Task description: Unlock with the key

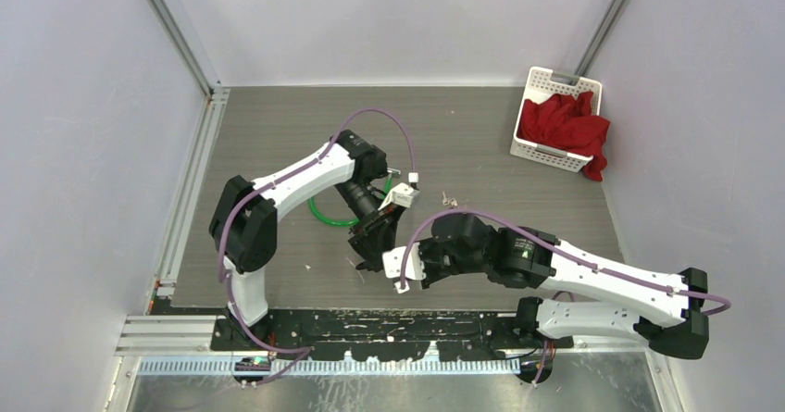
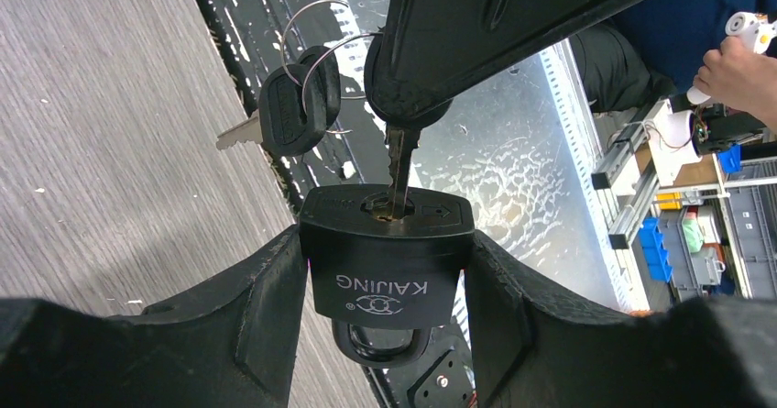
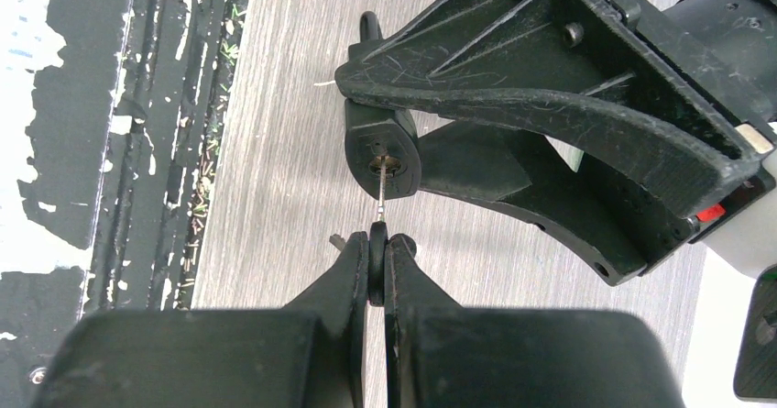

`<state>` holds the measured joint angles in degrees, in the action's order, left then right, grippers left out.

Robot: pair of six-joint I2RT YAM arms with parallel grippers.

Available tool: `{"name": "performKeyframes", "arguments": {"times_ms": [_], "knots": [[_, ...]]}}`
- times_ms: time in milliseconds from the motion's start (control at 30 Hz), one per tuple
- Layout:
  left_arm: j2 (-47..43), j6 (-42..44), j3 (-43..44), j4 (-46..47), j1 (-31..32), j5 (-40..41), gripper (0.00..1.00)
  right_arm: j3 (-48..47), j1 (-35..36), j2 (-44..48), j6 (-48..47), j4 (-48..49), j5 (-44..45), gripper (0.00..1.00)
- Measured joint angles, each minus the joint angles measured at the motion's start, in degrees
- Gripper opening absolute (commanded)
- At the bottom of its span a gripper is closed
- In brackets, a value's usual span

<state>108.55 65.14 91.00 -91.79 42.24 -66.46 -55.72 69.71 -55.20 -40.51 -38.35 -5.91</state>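
My left gripper (image 2: 385, 280) is shut on a black padlock (image 2: 387, 261) marked KAIJING, keyhole end towards the right arm, shackle (image 2: 380, 344) away from it. My right gripper (image 3: 377, 252) is shut on the black head of a key (image 3: 377, 263). The key's blade (image 2: 396, 174) is partly inside the keyhole. Spare keys (image 2: 293, 110) hang on a ring beside it. In the right wrist view the padlock (image 3: 383, 156) sits end-on, the blade (image 3: 380, 192) entering its keyhole. In the top view both grippers meet near the table's front middle, left gripper (image 1: 370, 241), right gripper (image 1: 393, 262).
A green ring (image 1: 326, 216) lies on the table under the left arm. A white basket (image 1: 555, 116) with a red cloth (image 1: 566, 127) stands at the back right. A small metal item (image 1: 450, 200) lies mid-table. The table's front edge (image 1: 370, 324) is close below the grippers.
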Motion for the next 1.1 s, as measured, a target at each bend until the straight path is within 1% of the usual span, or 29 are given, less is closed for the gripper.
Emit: {"name": "performKeyframes", "arguments": {"times_ms": [400,867,1100], "knots": [[0.00,0.02,0.00,-0.02,-0.17,0.15,0.00,0.11,1.18,-0.39,2.67,0.70,1.90,0.01],[0.00,-0.33,0.00,-0.02,-1.09,0.57,0.00,6.60,1.77,2.78,9.44,8.83,4.66,0.01],[0.00,-0.31,0.07,0.00,-1.62,0.72,0.00,8.87,2.16,4.70,9.97,11.56,6.67,0.01]]}}
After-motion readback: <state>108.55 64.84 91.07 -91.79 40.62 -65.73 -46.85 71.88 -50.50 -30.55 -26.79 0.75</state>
